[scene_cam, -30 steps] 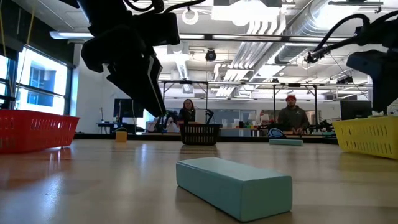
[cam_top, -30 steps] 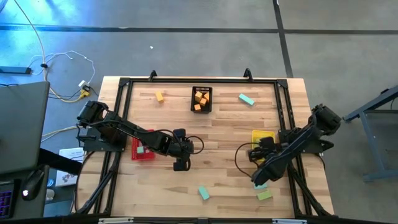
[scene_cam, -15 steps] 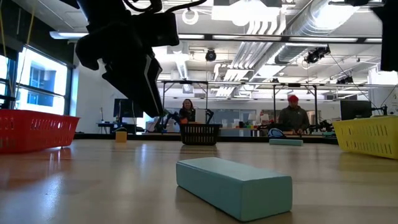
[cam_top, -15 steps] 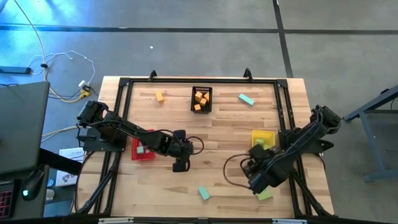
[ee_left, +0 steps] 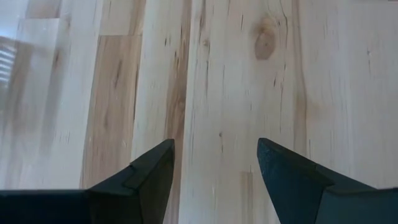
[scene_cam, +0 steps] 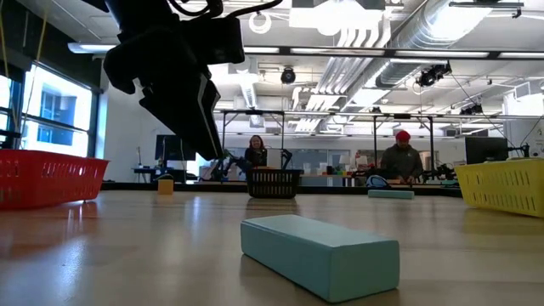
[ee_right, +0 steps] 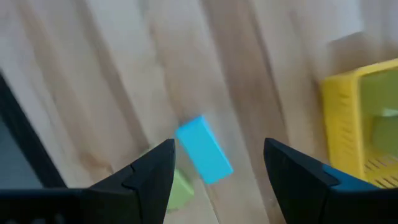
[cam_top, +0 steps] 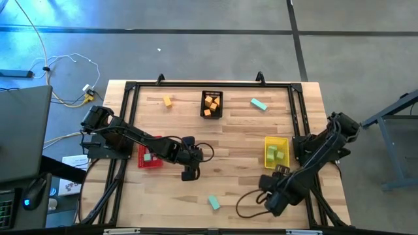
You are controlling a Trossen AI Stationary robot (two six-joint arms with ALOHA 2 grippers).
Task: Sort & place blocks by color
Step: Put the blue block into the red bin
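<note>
the right gripper (ee_right: 214,163) hangs over the lower right of the table in the high view, fingers spread wide and holding nothing. in its wrist view a teal bar (ee_right: 204,150) lies on the wood right between them, a light green block (ee_right: 179,190) beside its long side, and the yellow basket (ee_right: 344,118) off at the right edge of the frame.

the left gripper (cam_top: 189,173) waits mid-table, lower centre of the high view, fingers apart over bare boards, empty too.

other blocks are scattered: a teal bar (cam_top: 213,202) at the bottom centre, another (cam_top: 258,104) at the upper right, an orange cube (cam_top: 168,101) at the upper left. orange cubes sit in the black basket (cam_top: 218,115), green ones in the yellow, one teal in the red basket (cam_top: 142,156).

these blocks look light, rigid and smooth-faced, so i'd guess they won't crush but could skid or twist on the boards. best taken across the narrow width, at mid-length, minding the green neighbour.
</note>
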